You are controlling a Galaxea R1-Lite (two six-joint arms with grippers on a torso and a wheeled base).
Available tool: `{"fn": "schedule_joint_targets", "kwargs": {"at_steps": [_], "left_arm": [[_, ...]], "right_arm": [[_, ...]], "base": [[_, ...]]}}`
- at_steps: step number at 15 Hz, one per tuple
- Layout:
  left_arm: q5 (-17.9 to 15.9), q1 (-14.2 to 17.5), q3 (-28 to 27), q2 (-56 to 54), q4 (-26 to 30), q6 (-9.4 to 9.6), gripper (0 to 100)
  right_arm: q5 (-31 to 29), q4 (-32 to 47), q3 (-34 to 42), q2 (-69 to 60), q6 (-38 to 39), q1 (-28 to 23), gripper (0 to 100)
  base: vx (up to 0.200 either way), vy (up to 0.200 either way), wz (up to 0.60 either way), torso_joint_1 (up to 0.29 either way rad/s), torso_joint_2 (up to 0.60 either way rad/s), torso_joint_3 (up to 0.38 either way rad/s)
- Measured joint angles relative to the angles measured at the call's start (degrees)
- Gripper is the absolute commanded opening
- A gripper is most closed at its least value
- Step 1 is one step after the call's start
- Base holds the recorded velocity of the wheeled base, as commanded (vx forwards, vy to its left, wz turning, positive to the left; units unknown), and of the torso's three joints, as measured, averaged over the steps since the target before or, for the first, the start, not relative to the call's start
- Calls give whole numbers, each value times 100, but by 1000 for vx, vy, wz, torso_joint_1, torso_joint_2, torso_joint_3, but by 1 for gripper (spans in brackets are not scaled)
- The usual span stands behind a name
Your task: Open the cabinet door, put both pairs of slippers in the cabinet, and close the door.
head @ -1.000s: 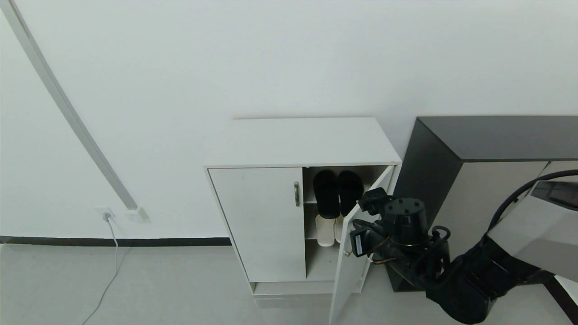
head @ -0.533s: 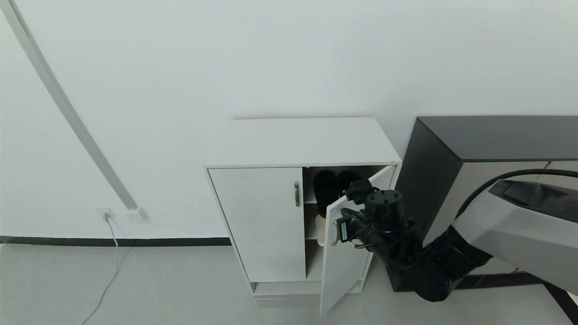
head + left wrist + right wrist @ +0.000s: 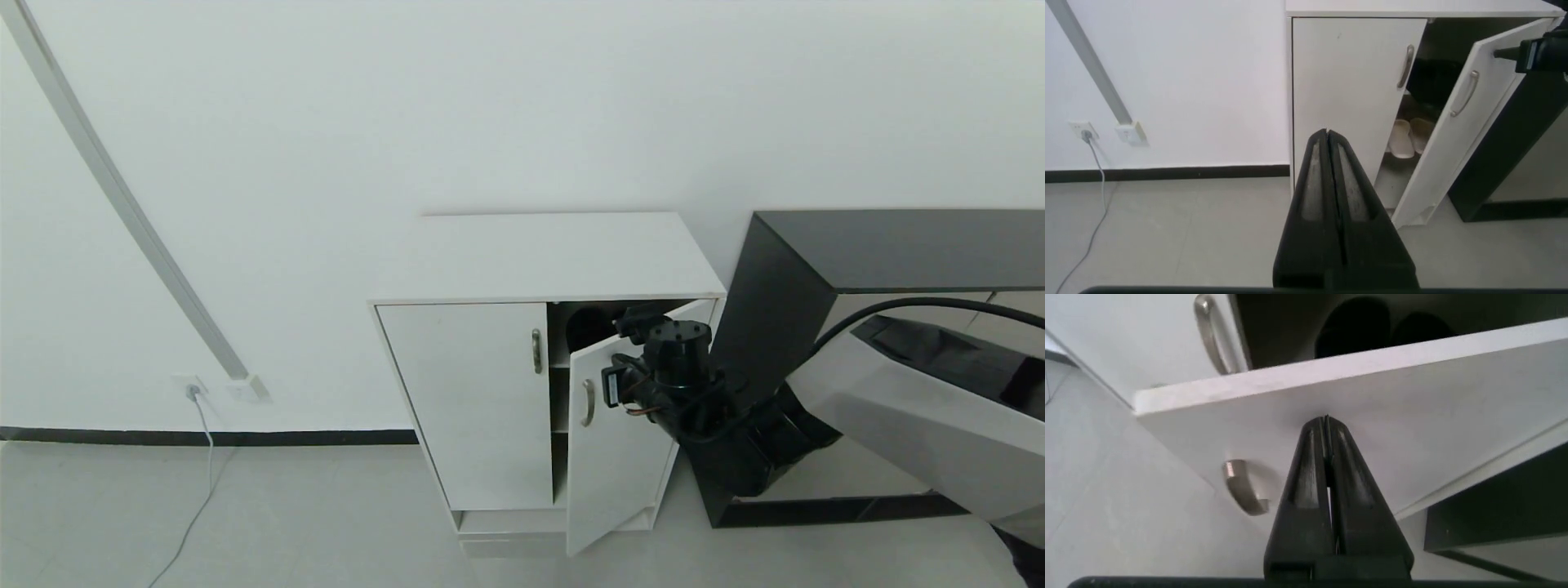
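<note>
Door (image 3: 612, 457) of cabinet (image 3: 539, 257) ajar. Right hand (image 3: 1327, 423) pressed together, tips against door's outer face near handle (image 3: 1245, 488). Left hand (image 3: 1328, 135) pressed together, empty, out before cabinet. Black slippers (image 3: 1360, 322) inside cabinet, pale slippers (image 3: 1410, 135) below them.

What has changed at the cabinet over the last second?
The right door has swung most of the way toward shut, following the right gripper, which is shut and set against its outer face as the arm moved in toward the cabinet. The opening has narrowed, so the black slippers are now mostly hidden in the head view. The left door stayed closed; nothing was gripped or released.
</note>
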Motion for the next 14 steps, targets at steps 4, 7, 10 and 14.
{"fn": "schedule_joint_targets", "kwargs": {"at_steps": [4, 7, 10, 14], "left_arm": [[9, -2, 0, 0, 0, -16, 0], [9, 0, 0, 0, 0, -18, 0], [9, 0, 0, 0, 0, -18, 0], [15, 0, 0, 0, 0, -27, 0]], "right_arm": [[4, 193, -638, 386, -9, -194, 0], [22, 208, -987, 614, -13, -315, 0], [23, 490, -1370, 783, -33, -457, 0], [23, 756, -1858, 967, -35, -596, 0]], "base": [[0, 0, 0, 0, 0, 0], [0, 0, 0, 0, 0, 0], [0, 0, 0, 0, 0, 0], [0, 0, 0, 0, 0, 0]]}}
